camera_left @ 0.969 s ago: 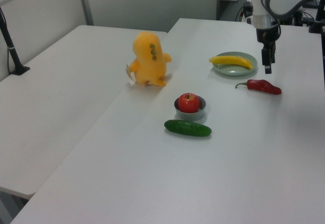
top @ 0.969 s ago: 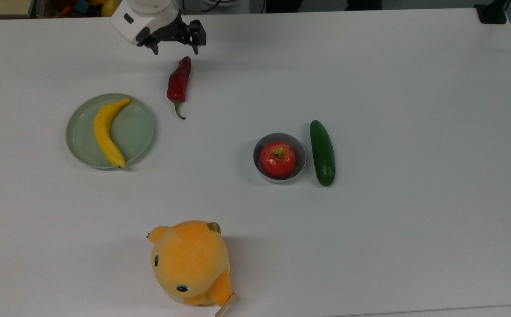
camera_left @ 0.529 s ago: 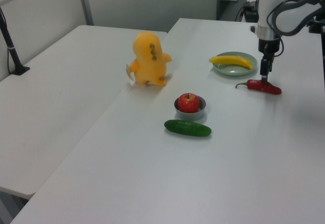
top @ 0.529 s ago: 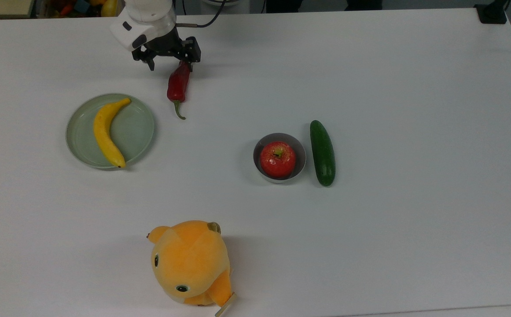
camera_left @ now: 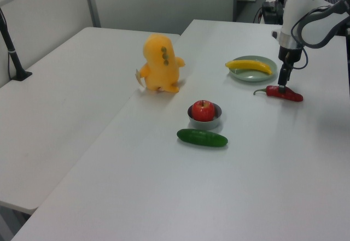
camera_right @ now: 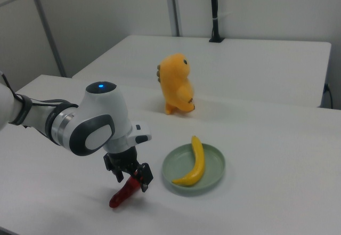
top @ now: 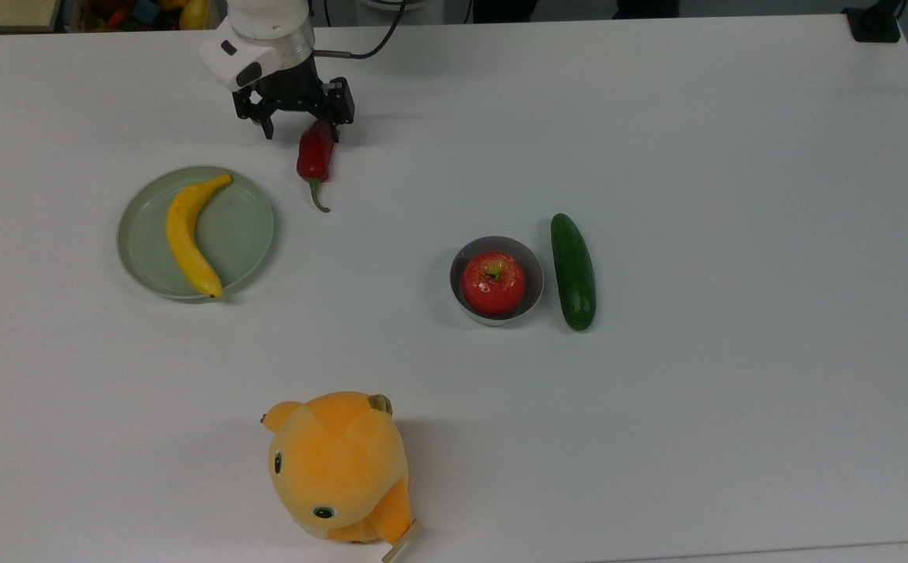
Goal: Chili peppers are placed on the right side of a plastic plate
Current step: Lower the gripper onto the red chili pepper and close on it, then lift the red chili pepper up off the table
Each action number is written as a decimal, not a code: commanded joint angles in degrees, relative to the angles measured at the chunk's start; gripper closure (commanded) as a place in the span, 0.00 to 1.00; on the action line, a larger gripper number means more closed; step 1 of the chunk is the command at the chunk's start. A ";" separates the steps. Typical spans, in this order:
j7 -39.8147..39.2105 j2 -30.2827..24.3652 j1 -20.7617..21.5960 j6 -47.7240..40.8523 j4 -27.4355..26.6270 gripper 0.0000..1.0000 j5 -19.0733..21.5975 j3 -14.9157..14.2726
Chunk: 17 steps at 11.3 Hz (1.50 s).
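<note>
Your gripper (top: 300,131) stands low over the desk (top: 657,156) near the far edge as the top view shows it, with its 2 fingers spread wide and pointing down. The chili peppers (top: 315,159), 1 dark red pod, lie flat on the desk with the blunt tip under the gripper and the green stem pointing toward the near edge in the top view. In the top view 1 finger (top: 335,129) touches or nearly touches the pod's tip, while the other stands apart on the top view's left; the fingers straddle the tip without clamping it, and nothing is held. In the right view the gripper (camera_right: 132,179) sits right on the upper end of the chili peppers (camera_right: 122,195). In the left view the gripper (camera_left: 282,82) comes down onto the chili peppers (camera_left: 283,93).

The plastic plate (top: 242,234), pale green, rests toward the top view's left edge of the desk, just beside the pod and apart from it. 1 banana (top: 188,234) lies across the plate. Near the middle of the desk a grey bowl (top: 533,291) holds 1 red apple (top: 493,283), and 1 cucumber (top: 573,271) lies just beside the bowl. An orange plush toy (top: 338,465) sits by the near edge.
</note>
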 commanded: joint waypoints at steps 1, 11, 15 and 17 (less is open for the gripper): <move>0.82 -0.12 0.69 1.44 -1.32 0.47 0.11 0.03; 0.82 -1.26 0.69 -6.35 3.58 0.78 0.20 0.03; 0.82 -1.08 1.22 -18.04 14.73 0.78 1.95 0.12; 0.21 0.05 0.60 -23.93 22.63 0.77 4.32 0.03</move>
